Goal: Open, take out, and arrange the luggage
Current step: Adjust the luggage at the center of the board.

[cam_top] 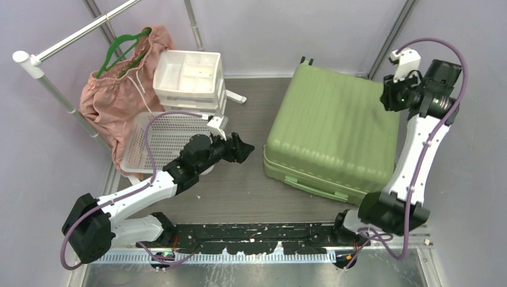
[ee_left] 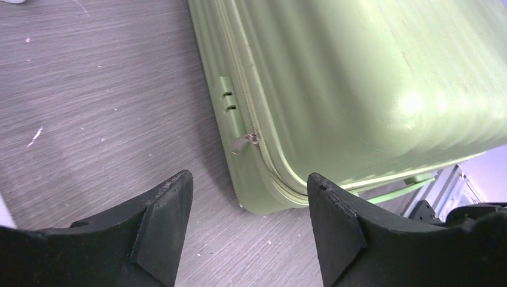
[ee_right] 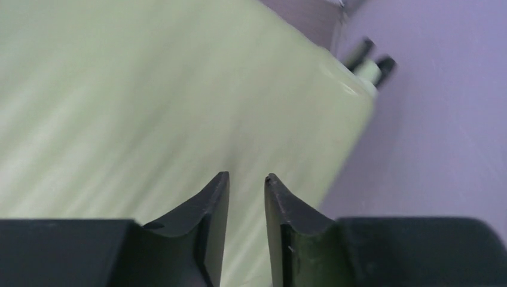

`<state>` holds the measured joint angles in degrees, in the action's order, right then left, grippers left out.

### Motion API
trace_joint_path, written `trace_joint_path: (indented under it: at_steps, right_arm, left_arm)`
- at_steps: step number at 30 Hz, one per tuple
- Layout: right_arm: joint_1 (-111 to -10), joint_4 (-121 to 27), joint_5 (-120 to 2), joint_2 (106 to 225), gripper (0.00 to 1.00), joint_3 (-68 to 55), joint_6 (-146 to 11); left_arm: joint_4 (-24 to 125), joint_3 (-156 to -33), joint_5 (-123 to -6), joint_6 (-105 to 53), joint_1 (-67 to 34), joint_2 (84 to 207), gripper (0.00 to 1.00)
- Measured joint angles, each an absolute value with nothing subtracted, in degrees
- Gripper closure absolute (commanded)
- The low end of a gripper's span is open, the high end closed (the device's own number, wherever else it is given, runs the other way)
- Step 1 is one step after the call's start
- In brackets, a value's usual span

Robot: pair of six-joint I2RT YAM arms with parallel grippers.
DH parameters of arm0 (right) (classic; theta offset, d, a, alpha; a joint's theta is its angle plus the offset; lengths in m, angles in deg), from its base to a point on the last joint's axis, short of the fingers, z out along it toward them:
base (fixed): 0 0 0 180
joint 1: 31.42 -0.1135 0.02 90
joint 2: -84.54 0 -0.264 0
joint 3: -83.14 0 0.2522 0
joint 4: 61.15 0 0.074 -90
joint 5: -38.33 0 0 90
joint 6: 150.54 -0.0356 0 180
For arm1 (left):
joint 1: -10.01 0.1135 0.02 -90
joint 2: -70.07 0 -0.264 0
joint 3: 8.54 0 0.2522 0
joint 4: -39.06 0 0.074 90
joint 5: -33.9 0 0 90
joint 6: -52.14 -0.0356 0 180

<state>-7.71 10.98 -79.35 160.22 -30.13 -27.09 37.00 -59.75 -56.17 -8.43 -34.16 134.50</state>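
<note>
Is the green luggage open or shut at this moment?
Shut. The luggage lies flat with both shells pressed together, no lining shows, and the zipper pull hangs at the closed seam.

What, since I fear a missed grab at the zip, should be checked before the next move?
1. Luggage lying flat with its lid shut: ok.
2. Zipper pull in plain sight of the left wrist camera, nothing covering it: ok.
3. Left claw open and empty: ok.
4. Left claw on the zipper pull: not ok; it points that way but is apart from it.
5. Right claw empty: ok, its jaws stand a narrow gap apart above the green shell.
6. Right claw clear of the lid: cannot tell, the view is blurred.
</note>
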Motion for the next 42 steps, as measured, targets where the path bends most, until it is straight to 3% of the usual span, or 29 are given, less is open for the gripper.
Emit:
trace_joint_path:
  at_steps: [4, 12, 27, 34, 42]
  right_arm:
    - [1.12, 8.62, -75.11, 169.59, 0.86, -30.81, -24.45]
    - [8.35, 4.2, -69.23, 179.28, 0.91, -30.35, -21.28]
    - [5.12, -1.77, -72.18, 187.69, 0.92, -26.26, -19.86]
    - [2.17, -4.5, -70.98, 187.69, 0.92, -27.0, -20.12]
    - [-9.51, -4.35, -70.87, 190.71, 0.91, -34.56, -22.13]
  left_arm:
    - [37.81, -60.04, -56.17, -8.87, -32.84, 135.11, 0.36]
    - [41.99, -66.31, -55.15, -14.38, -32.25, 141.53, 0.47]
    - [40.04, -66.71, -50.51, -16.28, -31.86, 151.96, 0.54]
    - [40.89, -62.44, -47.72, -15.73, -31.86, 142.67, 0.55]
    - [45.66, -60.45, -48.24, -13.13, -31.86, 132.7, 0.54]
